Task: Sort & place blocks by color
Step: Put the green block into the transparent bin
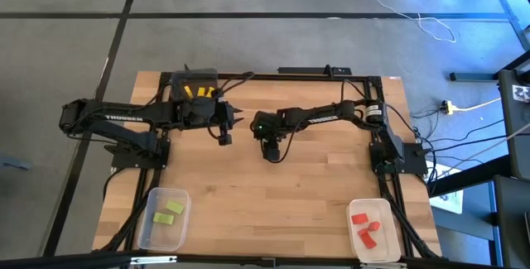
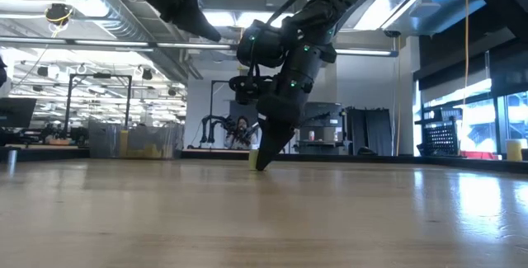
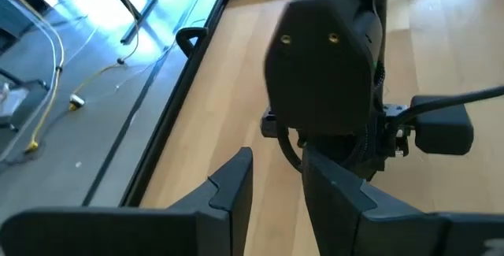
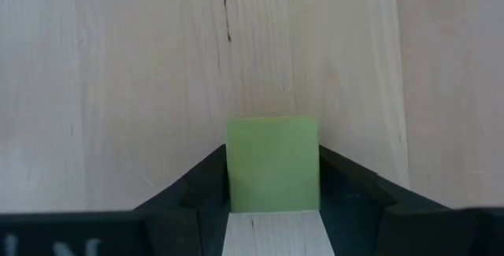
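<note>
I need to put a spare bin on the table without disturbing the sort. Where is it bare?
The wood is bare along the near edge between the green bin and the red bin. It is crowded farther back: the right gripper, shut on a green block, is at mid-table, and the left gripper hovers beside the yellow bin.

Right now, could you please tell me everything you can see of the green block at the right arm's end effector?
The light green block is a small, plain, matte square-faced piece with clean edges. It sits between the right end effector's two dark fingers, which press on its opposite sides. It is low over the bare wooden table near the table's middle; whether it touches the wood cannot be told.
</note>
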